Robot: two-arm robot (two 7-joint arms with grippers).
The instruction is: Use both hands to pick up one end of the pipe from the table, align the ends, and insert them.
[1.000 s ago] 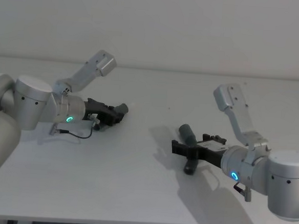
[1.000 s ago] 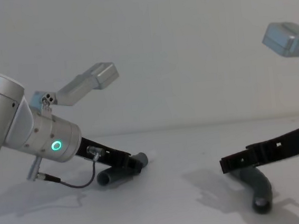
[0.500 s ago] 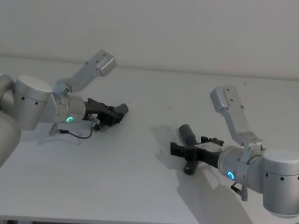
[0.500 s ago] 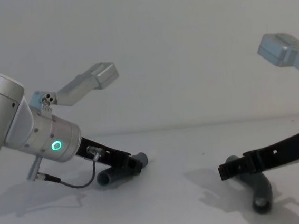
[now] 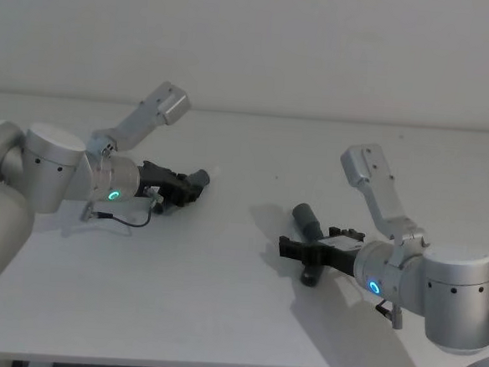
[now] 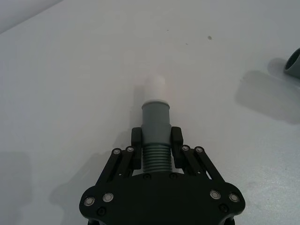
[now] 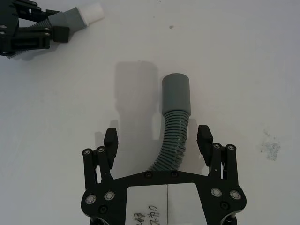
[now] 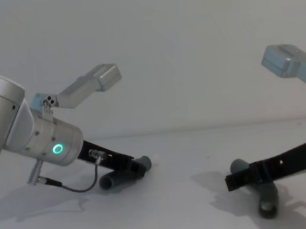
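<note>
Left pincer clamped on ribbed neck of white-tipped elbow, resting on table. Right pincer spread wide, straddling cuffed elbow lying flat. I judge grasping step; next, right must close, then lift.

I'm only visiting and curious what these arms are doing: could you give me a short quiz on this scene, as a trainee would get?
1. True or false: the left tool is shut on the white-tipped pipe piece.
2. The right tool, relative to the grey-cuffed pipe piece, is: A clamped on it; B open, astride it; C far off.
3. Are the two pieces joined?
Key: 1 true; 2 B; 3 no, apart.
</note>
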